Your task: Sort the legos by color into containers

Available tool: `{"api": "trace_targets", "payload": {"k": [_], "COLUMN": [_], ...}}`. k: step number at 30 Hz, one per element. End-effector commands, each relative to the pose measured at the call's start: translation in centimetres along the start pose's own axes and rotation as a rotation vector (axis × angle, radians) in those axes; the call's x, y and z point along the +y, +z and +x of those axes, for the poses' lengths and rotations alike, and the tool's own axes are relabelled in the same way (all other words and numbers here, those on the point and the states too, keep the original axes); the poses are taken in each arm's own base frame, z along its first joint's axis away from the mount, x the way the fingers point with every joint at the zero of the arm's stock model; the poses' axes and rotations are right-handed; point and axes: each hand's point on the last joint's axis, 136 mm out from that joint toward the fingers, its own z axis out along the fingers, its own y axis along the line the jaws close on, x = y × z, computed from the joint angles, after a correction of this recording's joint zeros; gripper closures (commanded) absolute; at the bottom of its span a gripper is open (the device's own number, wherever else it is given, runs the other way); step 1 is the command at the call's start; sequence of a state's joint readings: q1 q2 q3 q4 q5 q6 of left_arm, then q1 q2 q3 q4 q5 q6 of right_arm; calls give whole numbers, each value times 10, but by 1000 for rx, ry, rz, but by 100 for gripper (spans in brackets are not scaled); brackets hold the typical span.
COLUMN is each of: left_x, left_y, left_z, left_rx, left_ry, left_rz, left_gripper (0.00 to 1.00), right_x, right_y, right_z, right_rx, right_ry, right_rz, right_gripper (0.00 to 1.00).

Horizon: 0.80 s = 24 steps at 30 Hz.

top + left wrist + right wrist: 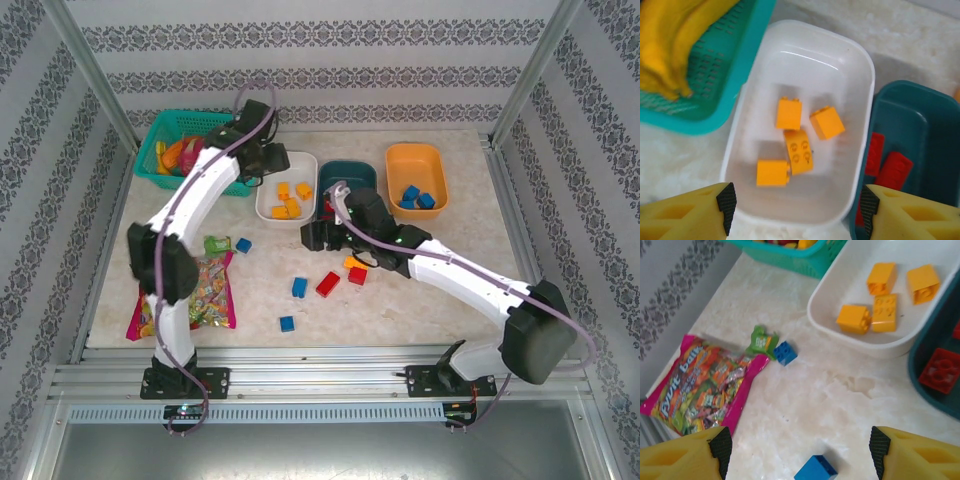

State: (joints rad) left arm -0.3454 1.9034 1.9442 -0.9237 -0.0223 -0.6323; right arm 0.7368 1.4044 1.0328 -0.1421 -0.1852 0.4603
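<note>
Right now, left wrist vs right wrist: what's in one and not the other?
Left wrist, not right: the left fingers, open, and long yellow toy fruit in the mesh basket. Right wrist, not left: the right fingers, open, the candy bag, and two loose blue bricks on the table. Shared: the white tub with four yellow-orange bricks, the teal tub holding red bricks, and the basket.

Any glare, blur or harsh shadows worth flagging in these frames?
Left wrist: a glare streak on the far inner wall of the white tub; the yellow fruit in the mesh basket is out of focus. Right wrist: orange bricks sharp, near fingers slightly soft. Top external: even light, soft shadows.
</note>
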Motion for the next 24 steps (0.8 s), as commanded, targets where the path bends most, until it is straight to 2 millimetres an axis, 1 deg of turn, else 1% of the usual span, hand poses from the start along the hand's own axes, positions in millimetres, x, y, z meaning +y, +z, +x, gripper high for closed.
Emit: {"api": "trace_targets", "payload": {"k": [1,3,6,8,9,12,14,18,21,22,23,24], "left_x": [31,54,93,115,126,151,164,184,191,192,192,194], "left_y": [-11,-23,-40,-49,-53,-66,-77,-103,-118,-121,-124,-126], "left_z": [40,67,111,138,151,183,194,203,206,207,208,210], "left_rx": [51,66,80,92,100,116,106,57,25,21,18,18], "left_ry": [-97,-146,-227,-280,-303,-354,-373,-396,-408,-411,-414,-418], "left_rz": [-43,-74,-127,-153,-166,-193,-208,-230,-220,-213,-207,-203], "left_gripper": [29,28,28,28,28,27,27,27,27,27,27,27], "right_x": [9,18,32,38,42,46,45,37,39,40,42,41], "right_y": [17,31,61,80,91,120,137,168,188,194,199,207], "right_z": [6,14,24,30,32,37,39,39,38,39,35,37], "right_rx": [44,95,171,216,239,299,330,345,332,330,322,328], "right_ry": [-77,-96,-118,-118,-118,-110,-89,-25,-26,-40,-55,-69], "right_rz": [26,18,-3,-13,-18,4,42,139,156,159,156,161], "right_gripper": [26,26,27,27,28,29,29,28,28,28,28,28]}}
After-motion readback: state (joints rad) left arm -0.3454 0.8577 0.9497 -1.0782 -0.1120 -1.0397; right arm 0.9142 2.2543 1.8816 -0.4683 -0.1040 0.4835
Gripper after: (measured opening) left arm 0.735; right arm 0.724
